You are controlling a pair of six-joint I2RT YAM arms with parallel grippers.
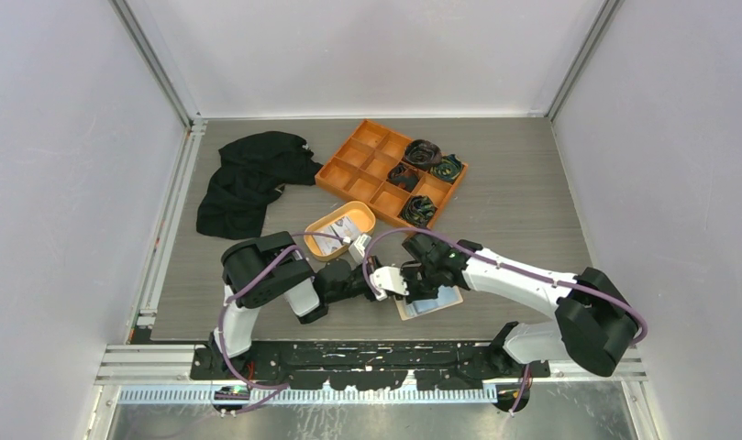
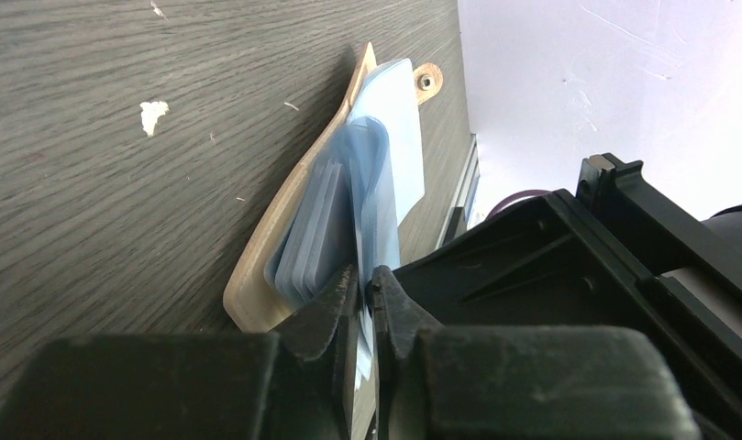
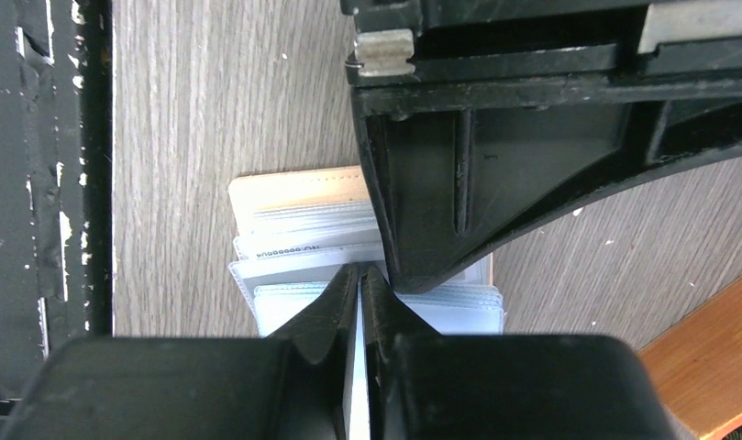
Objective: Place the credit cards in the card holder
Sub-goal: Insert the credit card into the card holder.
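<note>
The beige card holder (image 1: 437, 302) lies open on the table near the front edge, under both grippers. In the left wrist view its tan cover (image 2: 248, 295) and a fan of clear bluish sleeves (image 2: 371, 174) show. My left gripper (image 2: 367, 280) is shut on the edge of one thin sleeve. My right gripper (image 3: 359, 273) is shut at the edge of the sleeves (image 3: 303, 240). The two grippers meet tip to tip over the holder, left gripper (image 1: 371, 278) and right gripper (image 1: 420, 280). Credit cards (image 1: 345, 225) lie in the oval dish.
An oval orange dish (image 1: 323, 247) sits just behind the left gripper. Further back are a large orange divided tray (image 1: 362, 156) with dark coiled items and a black cloth (image 1: 252, 179). The left gripper's body (image 3: 495, 174) fills the top of the right wrist view.
</note>
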